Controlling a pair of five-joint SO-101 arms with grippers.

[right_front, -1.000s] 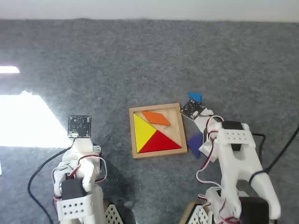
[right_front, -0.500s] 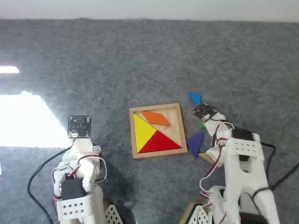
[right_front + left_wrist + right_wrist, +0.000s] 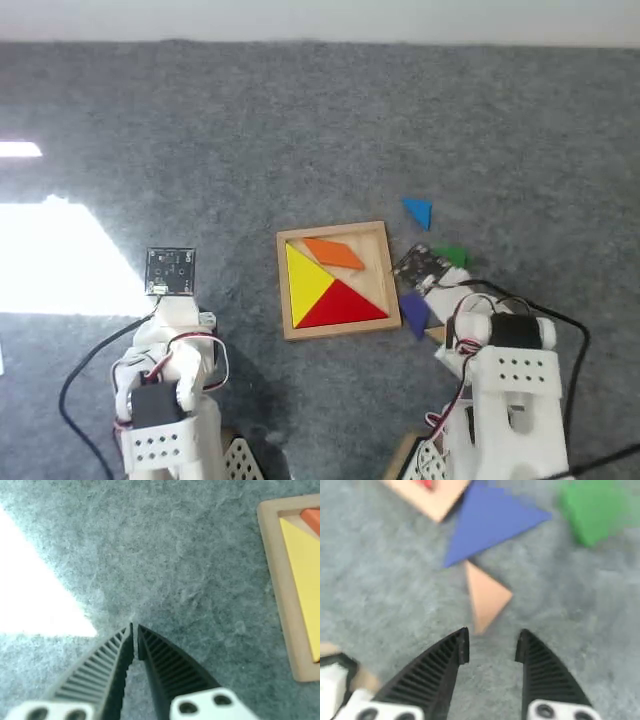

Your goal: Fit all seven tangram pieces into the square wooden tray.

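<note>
Grey felt worktop (image 3: pixel 120 120) carries everything. Toward its near edge, the left gripper (image 3: pixel 134 629) is poised over bare felt to the left of the square wooden tray (image 3: pixel 283 290), its black ribbed fingers (image 3: pixel 115 655) pressed together on nothing. The right gripper (image 3: pixel 492 641) hangs by the tray's near right corner. Its fingers are moderately parted and empty, pointed at a small tan wooden triangle (image 3: pixel 487 597) lying flat just ahead. At that triangle's far tip, touching or very nearly, is a medium indigo triangle (image 3: pixel 492 522), which lies beside the tray's right rim.

Inside the tray lie a large yellow triangle (image 3: pixel 305 280), a large red triangle (image 3: pixel 342 303) and an orange parallelogram (image 3: pixel 335 252); its right portion is bare wood. Farther toward the far edge sit a green piece (image 3: pixel 452 256), seemingly square though blurred, and a small blue triangle (image 3: pixel 419 211).

With three pieces in and four out, the step in hand looks like picking up the tan triangle. Next, the fingers need to drop astride it, pinch its edges and lift it over the rim.
</note>
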